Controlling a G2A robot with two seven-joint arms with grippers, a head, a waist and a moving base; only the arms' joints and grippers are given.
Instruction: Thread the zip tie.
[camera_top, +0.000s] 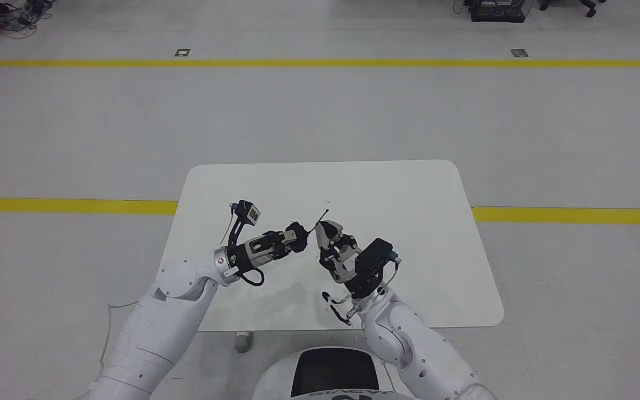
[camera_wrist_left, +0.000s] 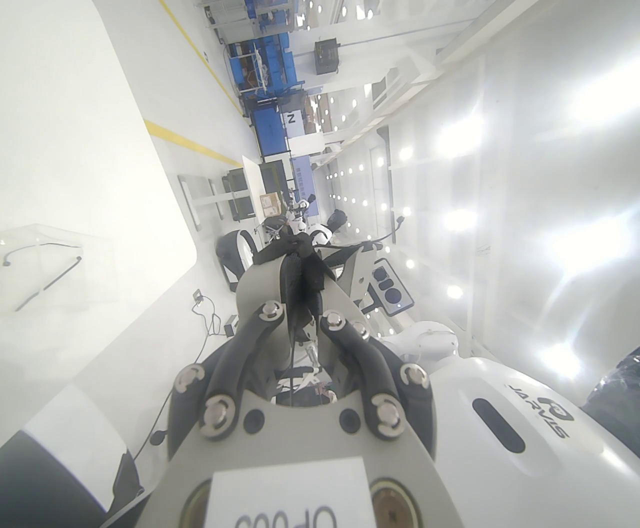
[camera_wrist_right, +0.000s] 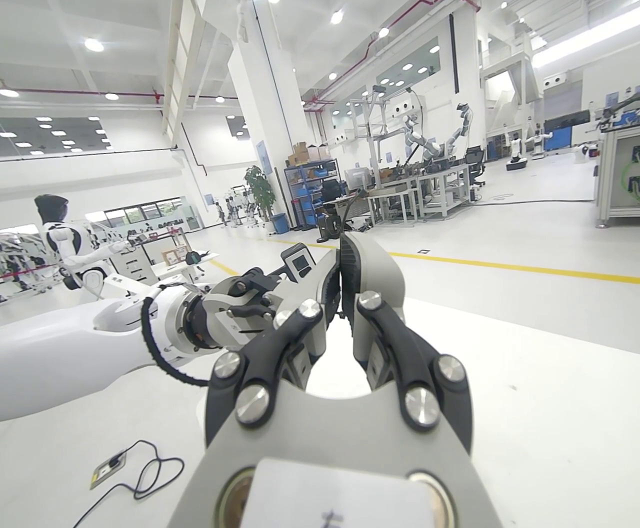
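Above the middle of the white table (camera_top: 420, 200) my two grippers meet tip to tip. My left gripper (camera_top: 296, 236) comes in from the left and is shut on a thin black zip tie (camera_wrist_left: 294, 330) that runs back between its fingers (camera_wrist_left: 260, 290). My right gripper (camera_top: 324, 234) is shut too, and the zip tie's tail (camera_wrist_right: 351, 204) sticks out past its fingertips (camera_wrist_right: 360, 260). In the top view the tail (camera_top: 321, 216) shows as a short black line pointing away from the grippers. The left arm's wrist (camera_wrist_right: 200, 320) lies just beside the right gripper (camera_wrist_right: 342, 245).
The table is bare around the grippers, with rounded corners and open floor beyond. In the left wrist view a clear box (camera_wrist_left: 45, 270) holding thin black strands stands on the white surface off to one side. Floor cables (camera_wrist_right: 145, 470) lie below the table edge.
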